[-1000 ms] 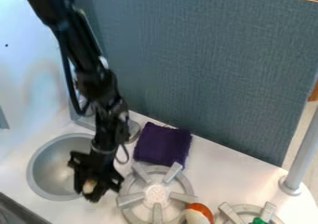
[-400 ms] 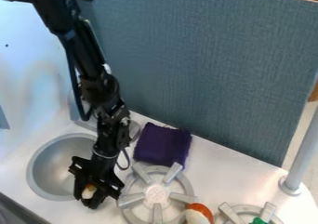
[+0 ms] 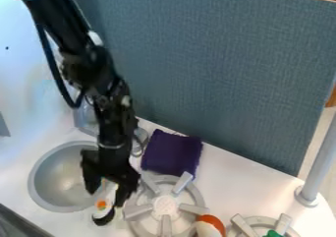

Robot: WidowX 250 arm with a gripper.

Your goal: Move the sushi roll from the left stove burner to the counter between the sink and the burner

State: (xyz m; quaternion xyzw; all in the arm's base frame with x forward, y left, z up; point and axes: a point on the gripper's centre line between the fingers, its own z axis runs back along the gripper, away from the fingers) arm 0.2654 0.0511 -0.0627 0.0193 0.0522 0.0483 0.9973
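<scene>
A hand (image 3: 107,196), fingers spread, is hanging over a toy (image 3: 102,205) between sink (image 3: 47,181) and burner (image 3: 164,206), near a cloth (image 3: 172,153), any grip unclear

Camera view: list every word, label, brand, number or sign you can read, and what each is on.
None readable.
Near burner: faint reddish specks at its hub, too small to tell if they're print.
White thing with an orange patch at the gripper: no letters I can make out.
Black arm: pale patches, nothing legible.
Purple cloth and blue-gray panel: no lettering visible.
</scene>
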